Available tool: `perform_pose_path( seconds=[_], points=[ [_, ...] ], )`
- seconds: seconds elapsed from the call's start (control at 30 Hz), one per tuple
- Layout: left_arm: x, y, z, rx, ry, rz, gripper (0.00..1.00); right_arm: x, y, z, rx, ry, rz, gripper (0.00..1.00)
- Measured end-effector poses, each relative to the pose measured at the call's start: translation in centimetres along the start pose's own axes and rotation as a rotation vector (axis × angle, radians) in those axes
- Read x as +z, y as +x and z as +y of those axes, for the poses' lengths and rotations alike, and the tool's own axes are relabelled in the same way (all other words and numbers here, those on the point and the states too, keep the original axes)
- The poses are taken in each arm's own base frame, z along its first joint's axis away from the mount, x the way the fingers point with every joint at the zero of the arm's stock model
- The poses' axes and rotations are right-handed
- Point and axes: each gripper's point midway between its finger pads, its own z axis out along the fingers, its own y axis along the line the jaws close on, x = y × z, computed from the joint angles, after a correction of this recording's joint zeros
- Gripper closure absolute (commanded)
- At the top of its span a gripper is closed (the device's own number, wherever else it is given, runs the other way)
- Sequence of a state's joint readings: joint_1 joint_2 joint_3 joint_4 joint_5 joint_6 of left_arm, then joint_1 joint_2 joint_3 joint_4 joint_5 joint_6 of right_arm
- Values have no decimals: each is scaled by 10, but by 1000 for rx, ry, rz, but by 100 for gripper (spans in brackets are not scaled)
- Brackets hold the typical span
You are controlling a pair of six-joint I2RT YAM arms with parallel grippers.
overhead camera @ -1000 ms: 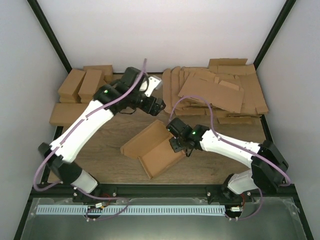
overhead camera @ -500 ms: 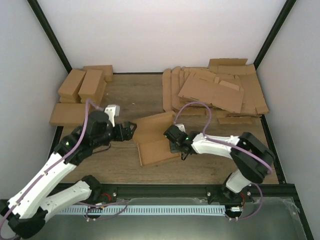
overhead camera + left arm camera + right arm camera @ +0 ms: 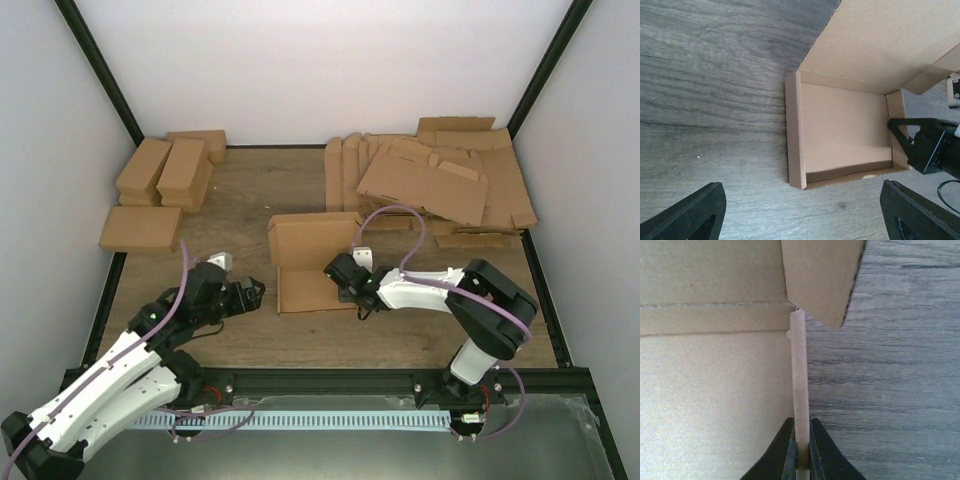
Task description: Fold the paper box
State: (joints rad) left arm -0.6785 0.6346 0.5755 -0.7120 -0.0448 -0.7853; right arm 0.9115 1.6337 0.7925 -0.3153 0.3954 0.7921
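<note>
Right wrist view: the right jaws pinch the upright side wall of the box (image 3: 715, 405), whose floor lies left of them on the worktop (image 3: 900, 365). The left jaws gape wide, box ahead, untouched. Pulling too hard with one grip could likely buckle that wall or drag the box.

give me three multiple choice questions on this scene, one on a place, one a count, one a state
1. Where does the right claw grip the paper box? A its right wall B its left wall C its lid
2. How many claws touch the box? A none B one C two
3. The left claw is: A open B shut on the box C shut on nothing
Answers: 1 A, it is clamped on that wall; 2 B, the left one is clear of it; 3 A, it gapes wide in its wrist view.
</note>
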Motion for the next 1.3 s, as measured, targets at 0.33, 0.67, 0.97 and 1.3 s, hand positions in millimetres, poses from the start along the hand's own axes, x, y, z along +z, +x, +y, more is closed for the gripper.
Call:
perform_pose_path(
  seconds=[0.33, 0.67, 0.97, 1.3],
  points=[
    [27, 12, 6, -16, -6, 30, 26, -6, 5, -6, -12, -38, -26, 76],
    [51, 12, 3, 18, -21, 38, 28, -15, -2, 0, -25, -73, -35, 72],
    [78, 20, 8, 65, -88, 69, 29, -5, -2, 5, -37, -34, -3, 99],
    [73, -8, 6, 95, -144, -33, 26, -11, -5, 4, -72, -39, -11, 43]
  ],
)
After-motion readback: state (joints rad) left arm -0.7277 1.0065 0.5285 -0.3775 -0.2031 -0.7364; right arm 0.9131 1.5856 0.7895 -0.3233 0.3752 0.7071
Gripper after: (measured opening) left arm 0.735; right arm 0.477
